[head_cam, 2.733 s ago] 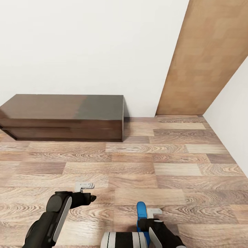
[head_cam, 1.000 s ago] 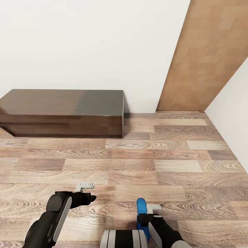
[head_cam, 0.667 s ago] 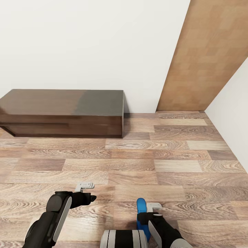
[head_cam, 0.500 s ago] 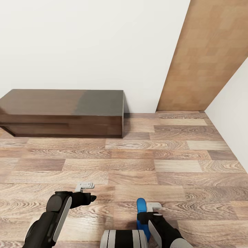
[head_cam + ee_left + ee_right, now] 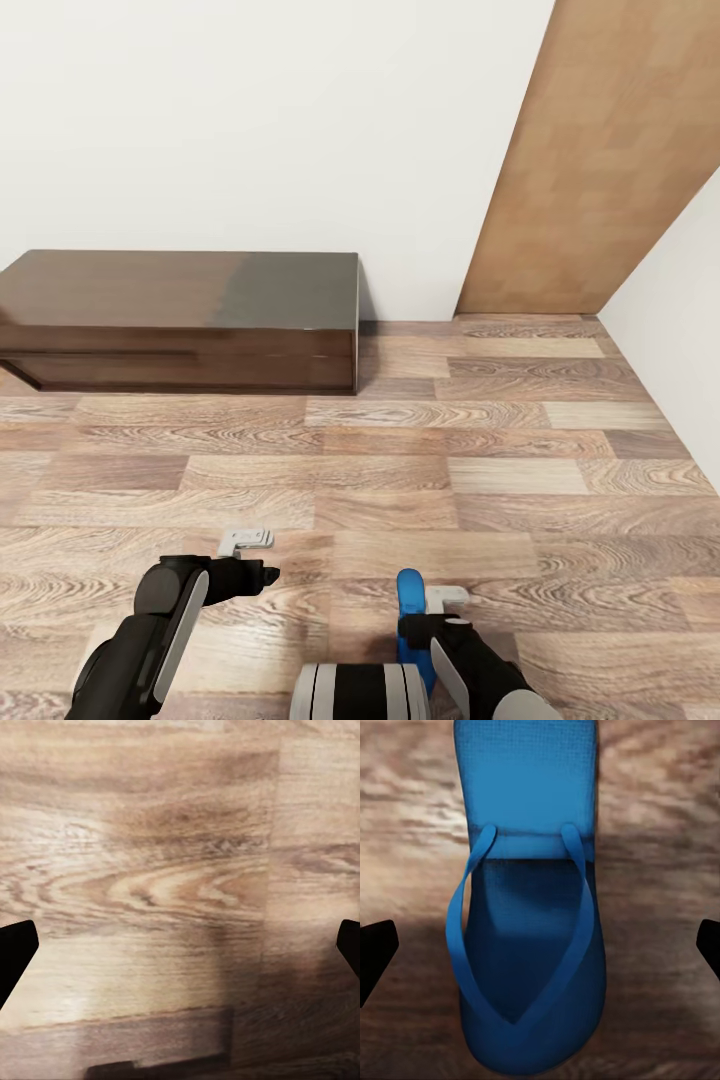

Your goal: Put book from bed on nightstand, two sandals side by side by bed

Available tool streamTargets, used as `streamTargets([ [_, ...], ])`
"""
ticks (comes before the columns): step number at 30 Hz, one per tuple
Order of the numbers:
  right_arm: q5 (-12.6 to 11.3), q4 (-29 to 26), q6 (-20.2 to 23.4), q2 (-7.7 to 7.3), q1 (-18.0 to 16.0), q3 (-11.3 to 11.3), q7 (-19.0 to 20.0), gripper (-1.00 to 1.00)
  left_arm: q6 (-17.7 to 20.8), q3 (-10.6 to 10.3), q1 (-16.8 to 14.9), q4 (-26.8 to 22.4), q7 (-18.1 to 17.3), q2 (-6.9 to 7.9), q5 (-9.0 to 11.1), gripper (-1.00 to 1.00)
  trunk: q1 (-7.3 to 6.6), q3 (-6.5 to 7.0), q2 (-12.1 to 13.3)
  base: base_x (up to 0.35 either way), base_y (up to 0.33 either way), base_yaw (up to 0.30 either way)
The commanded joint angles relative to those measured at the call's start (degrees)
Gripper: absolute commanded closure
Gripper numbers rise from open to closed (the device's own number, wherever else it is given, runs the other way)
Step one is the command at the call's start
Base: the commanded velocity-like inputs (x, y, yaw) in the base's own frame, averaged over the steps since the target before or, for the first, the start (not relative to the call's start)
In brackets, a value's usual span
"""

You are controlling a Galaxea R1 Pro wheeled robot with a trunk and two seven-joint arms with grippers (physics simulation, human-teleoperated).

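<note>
Right end effector [image 5: 437,612] low over the wood floor [image 5: 480,450], fingers spread wide, blue sandal [image 5: 529,915] between them, not gripped, left end effector [image 5: 250,560] open and empty nearby, long dark cabinet [image 5: 190,320] against the white wall [image 5: 250,120] ahead.

long low dark cabinet [image 5: 180,320] stands against the white wall [image 5: 260,120], beside a light wood panel [image 5: 590,170]. wood-plank floor [image 5: 450,470] in front. left gripper [image 5: 248,545] hangs over bare planks, black fingers apart. right gripper [image 5: 428,605] is open over a blue sandal [image 5: 409,600], its end sticking forward past the fingers
</note>
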Motion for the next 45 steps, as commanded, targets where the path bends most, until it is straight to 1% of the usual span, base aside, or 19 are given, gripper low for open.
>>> streamTargets([
  [1,-0.1,-0.1,0.4,0.0,0.0,0.1,-0.3,-1.0,0.3,0.0,0.0,0.0,0.0,-0.01,0.1,-1.0,0.01,-0.27,0.0,0.0,0.0,0.0],
  [2,-0.1,-0.1,0.4,0.0,0.0,0.1,-0.3,-1.0,0.3,0.0,0.0,0.0,0.0,-0.01,0.1,-1.0,0.04,-0.49,0.0,0.0,0.0,0.0],
  [20,-0.1,-0.1,0.4,0.0,-0.1,0.1,-0.2,-1.0,0.3,0.0,0.0,0.0,0.0,-0.01,0.1,-1.0,0.04,-0.49,0.0,0.0,0.0,0.0],
  [26,-0.1,-0.1,0.4,0.0,-0.1,0.1,-0.2,-1.0,0.3,0.0,0.0,0.0,0.0,-0.01,0.1,-1.0,0.19,-1.82,-0.1,0.0,0.0,0.0],
  [45,-0.1,-0.1,0.4,0.0,-0.1,0.1,-0.2,-1.0,0.3,0.0,0.0,0.0,0.0,-0.01,0.1,-1.0,0.19,-1.82,-0.1,0.0,0.0,0.0],
])
